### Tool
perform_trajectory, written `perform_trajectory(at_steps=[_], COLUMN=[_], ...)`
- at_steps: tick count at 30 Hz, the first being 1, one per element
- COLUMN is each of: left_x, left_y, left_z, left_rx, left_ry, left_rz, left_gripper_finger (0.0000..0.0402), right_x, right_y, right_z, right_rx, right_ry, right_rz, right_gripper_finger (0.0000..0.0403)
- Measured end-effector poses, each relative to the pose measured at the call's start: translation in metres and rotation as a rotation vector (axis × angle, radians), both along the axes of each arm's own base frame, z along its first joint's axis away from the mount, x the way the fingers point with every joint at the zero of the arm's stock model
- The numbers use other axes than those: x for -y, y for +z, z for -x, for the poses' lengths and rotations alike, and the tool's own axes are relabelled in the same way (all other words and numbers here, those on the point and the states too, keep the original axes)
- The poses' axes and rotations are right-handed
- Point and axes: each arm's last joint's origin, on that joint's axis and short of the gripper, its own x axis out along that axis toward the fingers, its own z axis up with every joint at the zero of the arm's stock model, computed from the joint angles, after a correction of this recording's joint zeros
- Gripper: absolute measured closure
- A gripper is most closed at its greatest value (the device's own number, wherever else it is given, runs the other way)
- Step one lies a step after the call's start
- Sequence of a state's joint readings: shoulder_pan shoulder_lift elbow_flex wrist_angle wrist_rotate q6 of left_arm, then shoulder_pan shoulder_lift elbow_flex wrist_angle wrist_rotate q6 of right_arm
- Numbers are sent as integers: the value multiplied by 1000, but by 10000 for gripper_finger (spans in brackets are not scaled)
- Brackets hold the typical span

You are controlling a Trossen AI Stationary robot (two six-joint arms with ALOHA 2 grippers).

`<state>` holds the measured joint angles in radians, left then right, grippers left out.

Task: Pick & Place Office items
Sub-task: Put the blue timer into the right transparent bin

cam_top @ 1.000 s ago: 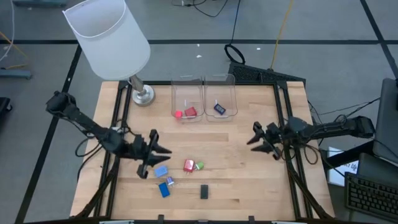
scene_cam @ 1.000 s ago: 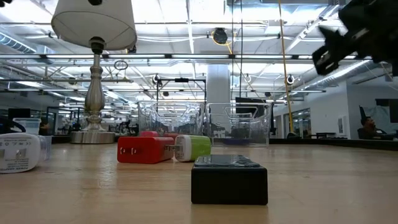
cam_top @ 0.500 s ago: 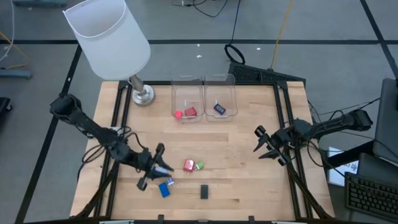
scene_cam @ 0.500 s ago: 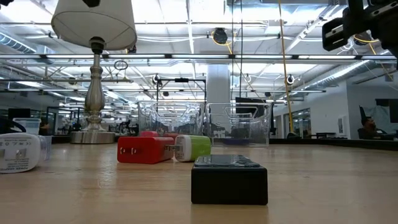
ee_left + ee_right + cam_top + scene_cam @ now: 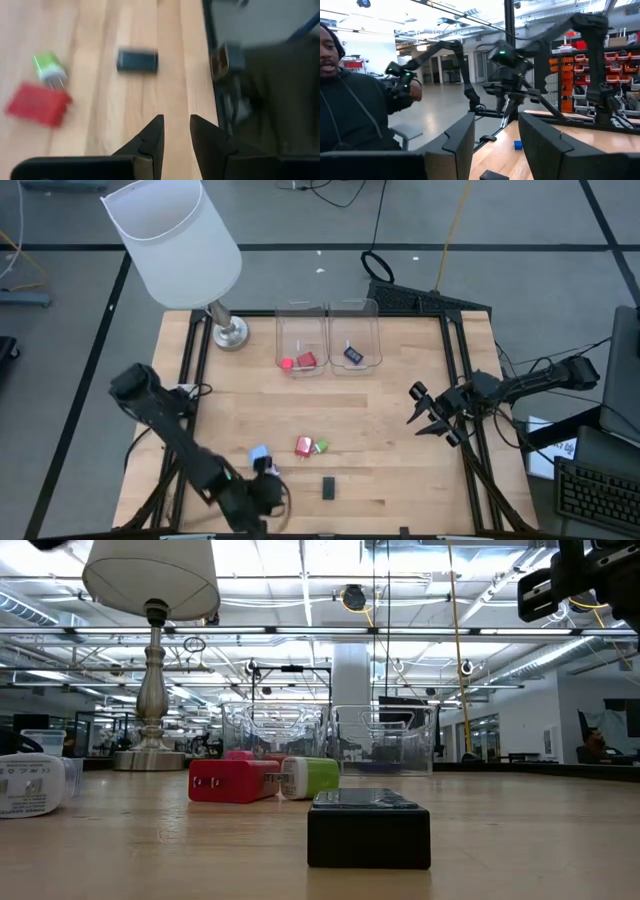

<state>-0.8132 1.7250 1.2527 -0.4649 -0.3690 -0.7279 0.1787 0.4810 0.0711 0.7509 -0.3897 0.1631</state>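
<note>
Several tiny pieces lie flat on the wooden table: a red one [image 5: 303, 446], a green one [image 5: 320, 446], a black one [image 5: 327, 488], a light blue one [image 5: 259, 453]. The low view shows the black piece [image 5: 368, 828] nearest, with the red [image 5: 233, 780] and green [image 5: 310, 777] behind it. My left gripper [image 5: 268, 494] hovers low by the near edge, beside the black piece, and its arm covers the dark blue piece. In its wrist view the left gripper [image 5: 174, 131] is open by a narrow gap over bare wood. My right gripper [image 5: 425, 410] is open, raised near the right edge.
Two clear bins stand at the far side: the left bin [image 5: 302, 340] holds red pieces, the right bin [image 5: 355, 338] a dark blue one. A white-shaded lamp [image 5: 175, 240] stands at the far left corner. A person sits beyond the table [image 5: 350, 100].
My left arm has swung from beside the light blue piece toward the table's near edge, turning as it went, and now stands over the spot where the dark blue piece lay. My right gripper drew back slightly toward the right edge, then held still. The visible pieces have stayed put.
</note>
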Motion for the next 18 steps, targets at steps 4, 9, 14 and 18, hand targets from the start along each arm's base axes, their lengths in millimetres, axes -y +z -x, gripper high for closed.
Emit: perform_trajectory(at_steps=[4,9,14,18], left_x=[20,25,13,4], left_y=[-12,-31,-49,-56], left_z=[-5,1,0,-3], left_rx=[-237,-388,-438,-523], left_ry=[85,368,703,746], left_rz=[33,112,218,246], left_gripper_finger=[309,309,309,309], right_x=[0,0,2,3], right_y=[0,0,0,0], right_z=[0,0,-1,-1], right_rx=[0,3,9,16], right_ry=[0,-21,-95,-112], right_rz=[0,0,-1,7], right_gripper_finger=[259,259,259,259])
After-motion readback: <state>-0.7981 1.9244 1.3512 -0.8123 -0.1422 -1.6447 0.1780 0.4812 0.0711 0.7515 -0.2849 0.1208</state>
